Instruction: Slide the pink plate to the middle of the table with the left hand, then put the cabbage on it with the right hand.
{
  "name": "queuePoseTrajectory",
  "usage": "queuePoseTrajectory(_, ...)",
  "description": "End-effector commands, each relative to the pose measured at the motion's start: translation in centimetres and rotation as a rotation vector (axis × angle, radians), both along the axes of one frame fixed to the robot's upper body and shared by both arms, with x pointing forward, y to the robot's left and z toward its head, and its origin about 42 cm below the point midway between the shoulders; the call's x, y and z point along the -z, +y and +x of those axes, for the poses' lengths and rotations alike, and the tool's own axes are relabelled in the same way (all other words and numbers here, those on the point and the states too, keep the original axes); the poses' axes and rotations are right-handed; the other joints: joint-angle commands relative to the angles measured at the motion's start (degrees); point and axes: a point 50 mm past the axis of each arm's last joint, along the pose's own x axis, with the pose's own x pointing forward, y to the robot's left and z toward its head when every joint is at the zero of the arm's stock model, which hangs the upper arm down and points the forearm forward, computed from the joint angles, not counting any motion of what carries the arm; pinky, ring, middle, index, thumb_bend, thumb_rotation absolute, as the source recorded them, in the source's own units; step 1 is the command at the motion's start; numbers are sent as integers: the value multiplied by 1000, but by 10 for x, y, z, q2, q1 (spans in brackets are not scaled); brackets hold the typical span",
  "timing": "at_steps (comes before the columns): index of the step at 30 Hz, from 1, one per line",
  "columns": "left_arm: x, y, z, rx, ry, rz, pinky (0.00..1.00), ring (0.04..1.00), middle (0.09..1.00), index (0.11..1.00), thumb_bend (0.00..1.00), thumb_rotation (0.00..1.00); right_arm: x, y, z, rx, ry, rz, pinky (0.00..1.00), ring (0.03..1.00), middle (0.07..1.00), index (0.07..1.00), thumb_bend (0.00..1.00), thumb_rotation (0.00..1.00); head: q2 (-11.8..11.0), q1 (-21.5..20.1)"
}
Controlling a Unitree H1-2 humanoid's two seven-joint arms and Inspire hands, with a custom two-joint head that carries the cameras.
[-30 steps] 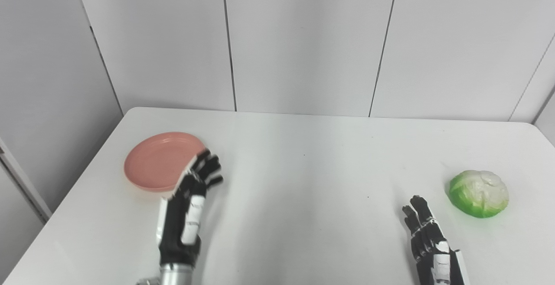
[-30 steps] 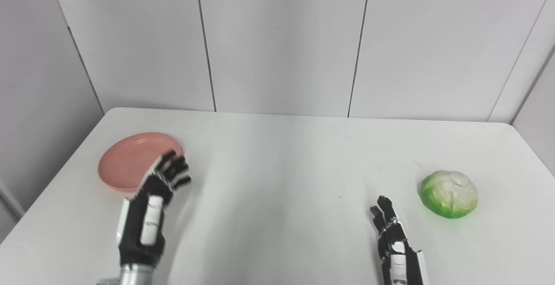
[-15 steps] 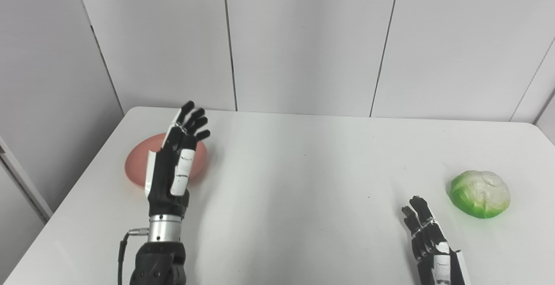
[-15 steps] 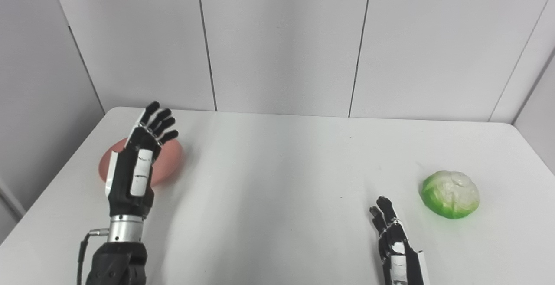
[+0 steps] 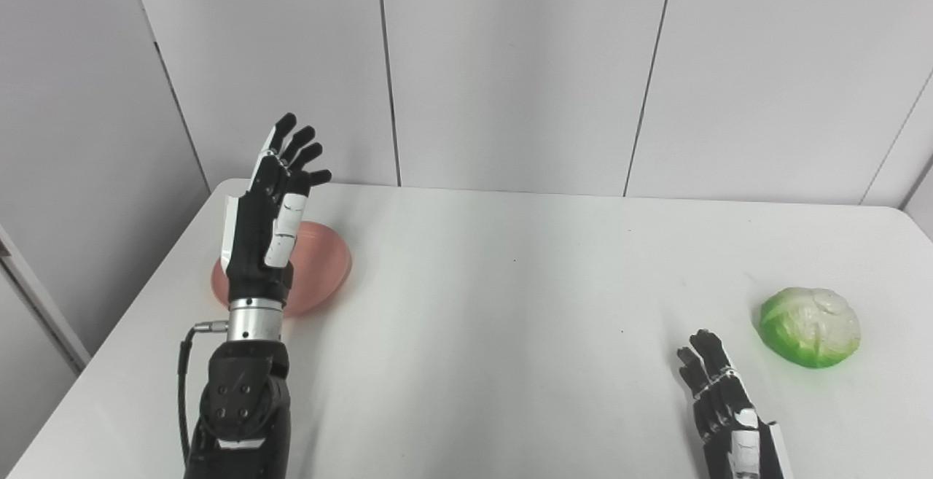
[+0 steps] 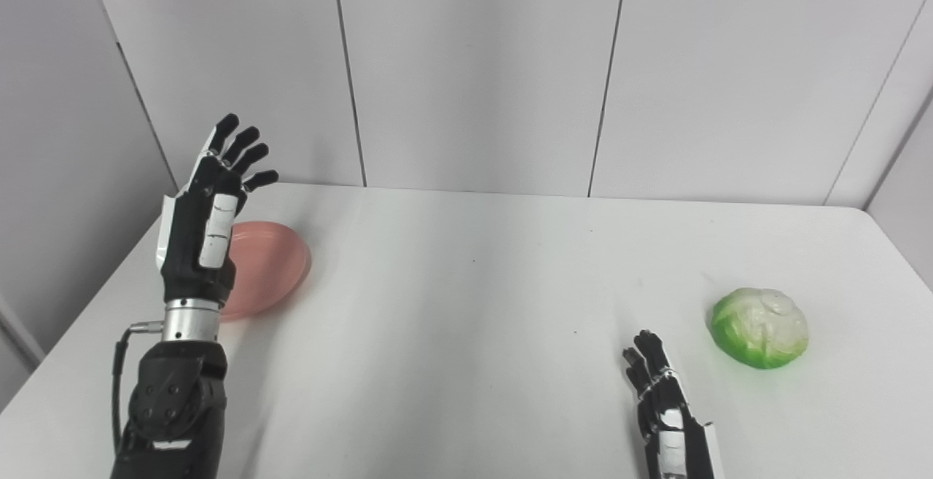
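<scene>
Your left hand (image 5: 266,227) is raised above the table (image 5: 496,304) at its far-left area, fingers (image 5: 295,147) spread and pointing up toward the wall panels (image 5: 510,63), holding nothing. From both eye views it stands in front of the pink plate (image 5: 324,267) and covers the plate's left part; you cannot tell from these views whether any part of the hand touches the plate, though the fingers are clearly above it. The pink plate lies flat on the table near the far-left corner — well apart from the table's middle. A cable (image 5: 186,362) loops along the left forearm below the metal wrist ring. Your right hand (image 5: 721,406) sits low at the near-right edge of the view, fingers extended and slightly apart, empty, with its lower part cut off by the picture's bottom edge. The cabbage (image 5: 809,316) rests on the table at the right side — near the right hand but not touching it, just beyond and to the right of the fingertips.
</scene>
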Motion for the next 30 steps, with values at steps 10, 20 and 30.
queuePoseTrajectory(10, -28, 28, 28, -51, -71, 93, 727, 859, 889, 906, 868, 874, 24, -4, -20, -3, 161, -17, 965, 915, 936, 910, 806, 1000, -5, 2)
queuePoseTrajectory(20, -30, 60, 47, -94, -36, 100, 757, 880, 894, 890, 813, 857, 22, -5, -22, 0, 162, -22, 957, 913, 932, 912, 803, 1000, 5, 4)
queuePoseTrajectory(30, -29, 85, 63, -146, 26, 16, 750, 883, 891, 870, 924, 883, 21, -6, -23, 3, 165, -28, 964, 920, 933, 918, 793, 1000, 8, 4)
